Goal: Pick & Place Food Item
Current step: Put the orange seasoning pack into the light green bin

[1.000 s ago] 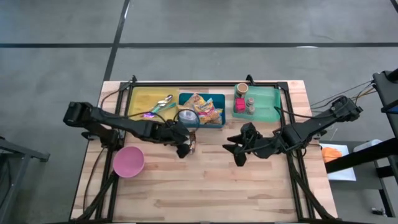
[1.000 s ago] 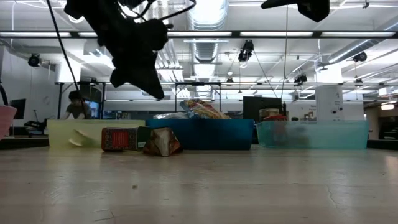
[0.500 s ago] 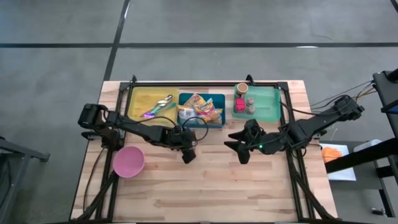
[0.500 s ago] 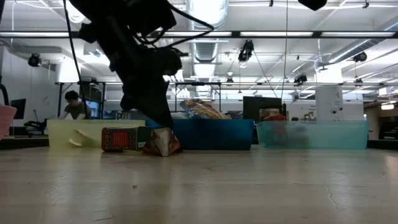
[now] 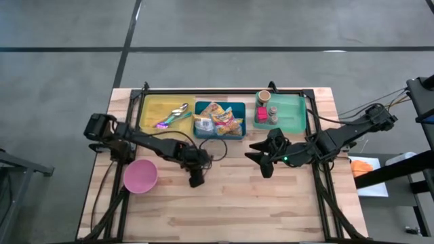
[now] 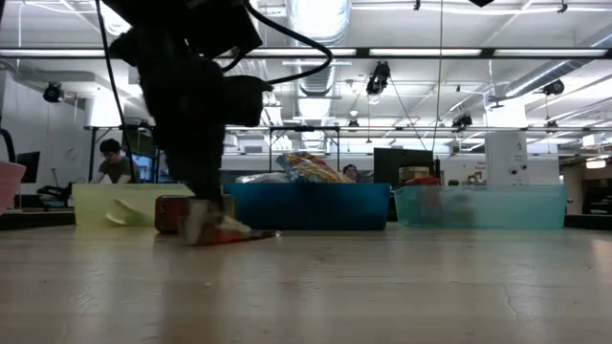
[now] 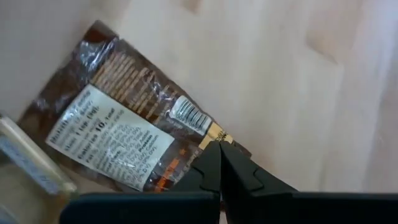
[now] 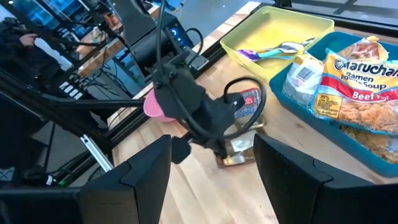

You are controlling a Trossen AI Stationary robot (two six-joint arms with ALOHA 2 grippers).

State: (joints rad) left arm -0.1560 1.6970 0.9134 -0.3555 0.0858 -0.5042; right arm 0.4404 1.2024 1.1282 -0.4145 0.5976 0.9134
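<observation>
The left tool [image 5: 196, 179] is down at the desk [image 5: 230, 203] surface, near the middle and a little left of centre, its two dark fingers [image 7: 211, 171] pressed together on nothing, at the edge of a brown snack packet [image 7: 121, 134]. In the left wrist view the packet lies flat on the pale wood, its white nutrition label and barcode facing up, with the shut fingertips at the end by the barcode. From the low view the left arm comes down from above to the packet [image 6: 225, 229], which rests on the desk in front of a small red box [image 6: 172, 212]. Farther back stand three bins in a row along the far edge: a yellow bin [image 5: 150, 108] on the left holding a spoon [image 5: 178, 110], a blue bin [image 5: 239, 107] in the middle with ramen soup packs [image 5: 225, 120], and a green bin [image 5: 293, 112] on the right with small jars [image 5: 272, 115] and a pink block [image 5: 261, 115]. A pink bowl [image 5: 140, 175] sits on the left part of the desk, near the left arm. The right tool [image 5: 260, 161] hangs above the desk right of centre, its fingers [image 8: 130, 180] spread apart and holding nothing. In the low view a person [image 6: 115, 161] sits in the room beyond the desk.
</observation>
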